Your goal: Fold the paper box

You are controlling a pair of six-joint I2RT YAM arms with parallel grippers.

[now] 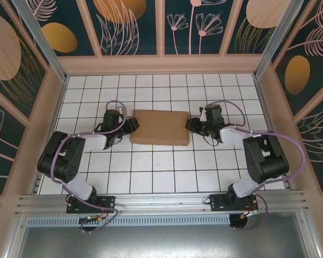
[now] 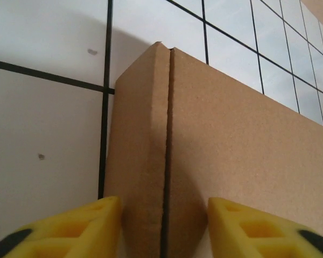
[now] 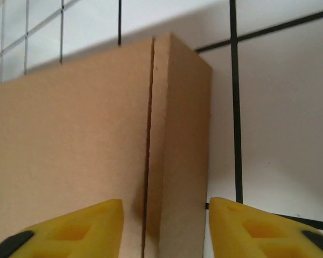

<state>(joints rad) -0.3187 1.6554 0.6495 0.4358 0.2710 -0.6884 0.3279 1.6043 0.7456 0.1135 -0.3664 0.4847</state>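
Fingers spread at both ends, clamping nothing: left fingers (image 2: 86,226) straddling the left-end seam (image 2: 166,161), right fingers (image 3: 86,226) straddling the right-end seam (image 3: 149,134). Beneath, white tiled counter (image 1: 161,172). Mid-counter between the arms, closed paper box (image 1: 160,127), lying flat.

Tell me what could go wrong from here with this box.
1. The seam at each end of the paper box shows as a dark gap in both wrist views, so the end flaps may not be locked and could spring open.
2. The left pincer and right pincer sit at opposite ends of the box. Uneven pushing might slide or twist it on the tiled table.
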